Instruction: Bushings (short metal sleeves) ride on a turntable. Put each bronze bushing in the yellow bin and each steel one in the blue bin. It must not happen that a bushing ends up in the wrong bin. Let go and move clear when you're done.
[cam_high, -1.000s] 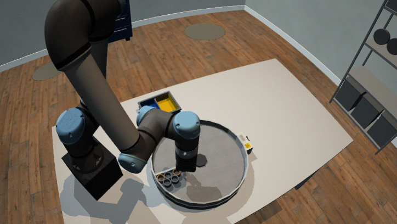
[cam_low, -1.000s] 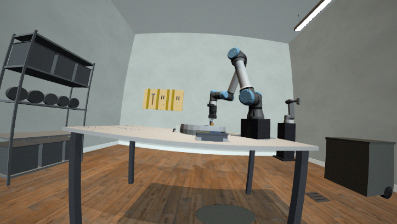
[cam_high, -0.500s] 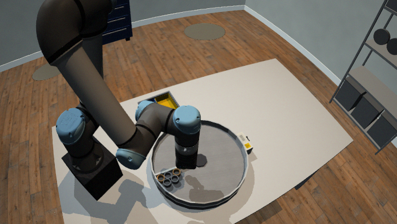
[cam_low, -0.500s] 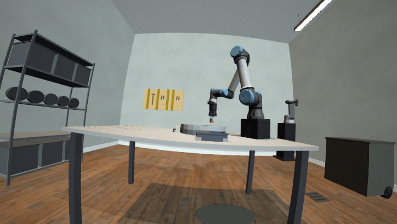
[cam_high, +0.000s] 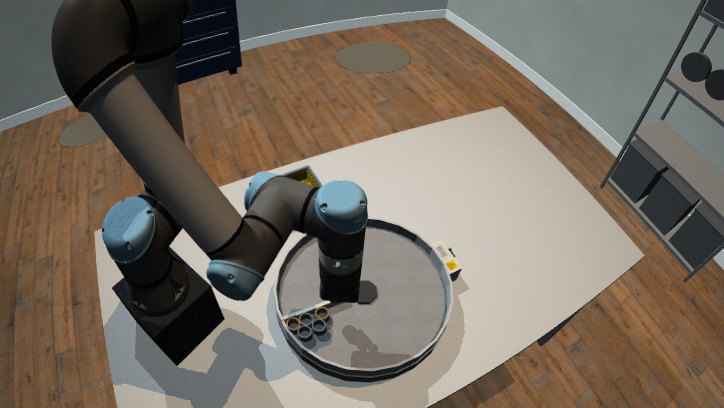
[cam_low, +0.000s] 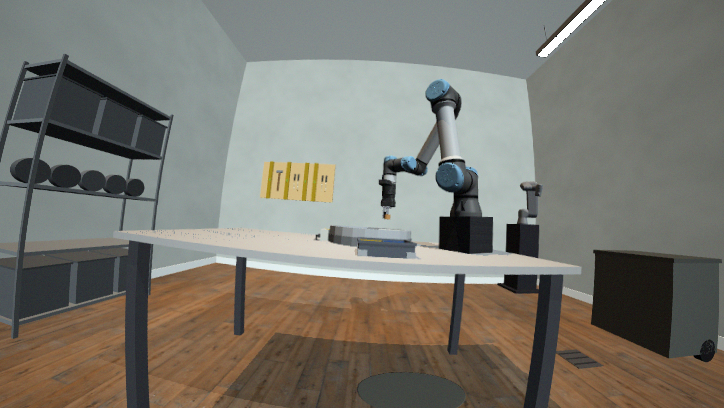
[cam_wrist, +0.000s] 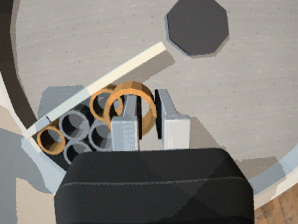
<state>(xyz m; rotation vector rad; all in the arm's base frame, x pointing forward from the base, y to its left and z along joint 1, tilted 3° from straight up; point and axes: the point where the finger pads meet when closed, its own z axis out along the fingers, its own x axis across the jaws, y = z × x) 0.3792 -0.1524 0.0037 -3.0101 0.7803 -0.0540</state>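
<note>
My gripper (cam_wrist: 148, 104) is shut on a bronze bushing (cam_wrist: 133, 106) and holds it above the round grey turntable (cam_high: 362, 299). The side view shows the gripper (cam_low: 386, 208) with the bushing (cam_low: 386, 216) clear of the turntable (cam_low: 369, 234). A cluster of bushings sits in a pocket at the turntable's rim: two bronze ones (cam_high: 292, 323) (cam_high: 322, 312) and three steel ones (cam_high: 306, 318) (cam_high: 319, 325) (cam_high: 304, 331). The yellow bin (cam_high: 303, 176) peeks out behind the arm; the blue bin is hidden in that view. The bins show as a low tray (cam_low: 386, 247) in the side view.
A dark octagonal hub (cam_high: 365, 292) sits at the turntable's middle, with a pale divider bar (cam_wrist: 133, 66) beside the bushing pocket. A small box with a yellow label (cam_high: 446, 258) stands at the turntable's right rim. The arm's black base (cam_high: 167, 304) stands to the left.
</note>
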